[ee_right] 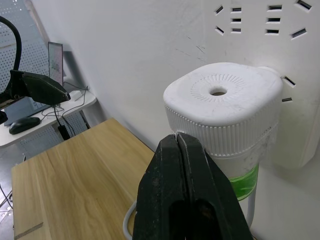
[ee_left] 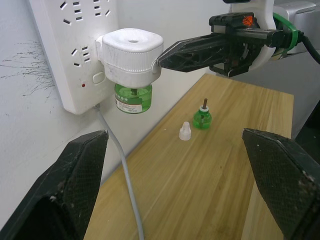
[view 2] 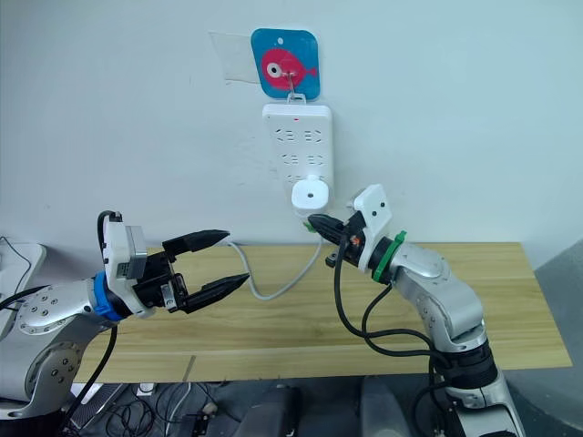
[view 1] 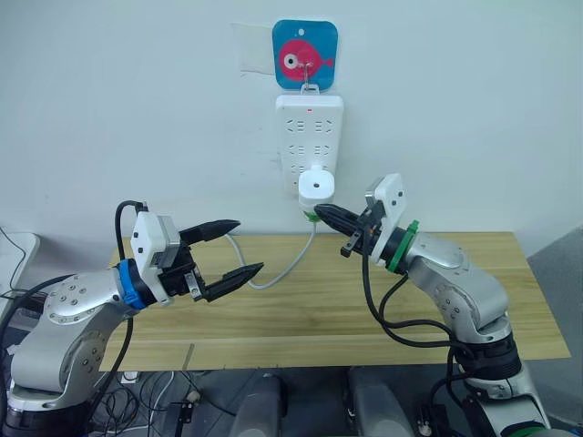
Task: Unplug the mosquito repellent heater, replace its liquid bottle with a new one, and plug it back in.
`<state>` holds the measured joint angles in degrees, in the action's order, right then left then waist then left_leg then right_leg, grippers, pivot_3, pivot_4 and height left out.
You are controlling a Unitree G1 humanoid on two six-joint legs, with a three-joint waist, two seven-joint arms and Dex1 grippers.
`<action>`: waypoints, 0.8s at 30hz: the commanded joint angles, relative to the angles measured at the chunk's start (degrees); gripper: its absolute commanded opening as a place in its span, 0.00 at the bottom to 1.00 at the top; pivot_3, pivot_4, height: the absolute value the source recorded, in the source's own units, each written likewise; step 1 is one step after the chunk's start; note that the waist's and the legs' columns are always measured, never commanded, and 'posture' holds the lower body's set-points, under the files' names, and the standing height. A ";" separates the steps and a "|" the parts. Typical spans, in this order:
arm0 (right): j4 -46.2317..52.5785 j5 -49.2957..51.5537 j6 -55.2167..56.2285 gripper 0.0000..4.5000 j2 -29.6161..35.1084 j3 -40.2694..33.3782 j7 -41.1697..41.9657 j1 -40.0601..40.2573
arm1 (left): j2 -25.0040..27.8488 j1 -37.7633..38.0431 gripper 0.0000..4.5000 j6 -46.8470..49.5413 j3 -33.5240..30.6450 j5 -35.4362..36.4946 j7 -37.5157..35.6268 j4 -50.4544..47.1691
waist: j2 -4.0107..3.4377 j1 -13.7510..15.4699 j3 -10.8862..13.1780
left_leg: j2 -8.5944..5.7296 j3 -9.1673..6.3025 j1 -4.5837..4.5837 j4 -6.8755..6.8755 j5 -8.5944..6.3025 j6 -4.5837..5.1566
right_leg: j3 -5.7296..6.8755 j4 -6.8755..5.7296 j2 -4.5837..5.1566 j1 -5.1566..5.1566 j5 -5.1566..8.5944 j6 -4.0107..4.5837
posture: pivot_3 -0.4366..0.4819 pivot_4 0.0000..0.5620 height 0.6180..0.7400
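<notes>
Right gripper (view 1: 330,215) is seen with fingers pressed together, nothing held, tips just below the mosquito repellent heater (view 1: 315,186), at its 5 o'clock in the head view; contact cannot be confirmed from these angles. Left gripper (view 1: 232,249) is spread wide and empty, held above the wooden table (view 1: 474,296), well apart from the heater at its 8 o'clock.

Power strip (view 1: 309,135) is hung on the wall, with its grey cable (view 1: 290,265) run down onto the table. Heater is plugged into the strip's lower sockets, domed face outward, with a green liquid bottle (ee_left: 133,98) fitted underneath. On the table, a spare green bottle (ee_left: 202,118) is stood upright, with a small white cap (ee_left: 185,131) just beside it.
</notes>
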<state>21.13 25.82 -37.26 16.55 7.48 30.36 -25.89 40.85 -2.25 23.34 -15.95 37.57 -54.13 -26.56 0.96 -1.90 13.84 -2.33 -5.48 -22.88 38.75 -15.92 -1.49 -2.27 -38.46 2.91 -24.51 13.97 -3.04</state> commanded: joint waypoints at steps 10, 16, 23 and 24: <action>1.49 0.44 0.45 0.01 -0.86 -0.40 -0.57 -0.55 | 0.32 0.30 1.00 -1.18 -0.69 0.21 -0.22 -0.82 | 0.00 0.01 0.00 | 0.00 -0.01 0.00 -0.01 0.00 0.00 | 0.02 0.02 0.00 0.00 0.00 0.00 | 0.49 0.40 1.00; 0.70 -0.88 1.13 0.01 -0.83 -0.51 -1.81 -0.90 | 0.27 0.25 1.00 -1.17 -0.52 0.18 -0.18 -0.81 | 0.00 0.02 0.00 | 0.00 -0.02 0.00 -0.02 0.00 0.00 | 0.02 0.04 0.00 0.02 0.00 0.00 | 0.49 0.40 1.00; 0.52 -3.17 2.32 0.01 -1.14 -0.64 -3.80 -0.76 | 0.23 0.14 1.00 -1.13 -0.35 0.18 -0.19 -0.83 | 0.00 0.02 0.00 | -0.01 -0.03 0.00 -0.01 0.00 0.00 | 0.03 0.05 0.00 0.04 0.00 0.00 | 0.48 0.39 1.00; 0.52 -3.47 2.36 0.01 -1.11 -0.73 -3.84 -0.75 | 0.22 0.12 1.00 -1.11 -0.31 0.17 -0.14 -0.88 | 0.00 0.02 0.00 | -0.01 -0.04 0.01 -0.01 0.00 -0.01 | 0.03 0.05 0.00 0.06 0.00 0.00 | 0.48 0.39 1.00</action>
<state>21.03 23.74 -36.66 15.33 8.39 28.67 -25.89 40.85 -1.97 23.31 -15.95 37.56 -54.38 -26.56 0.96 -1.88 13.84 -2.34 -5.52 -22.85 38.73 -15.92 -1.50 -2.24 -38.41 2.91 -24.44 13.97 -3.03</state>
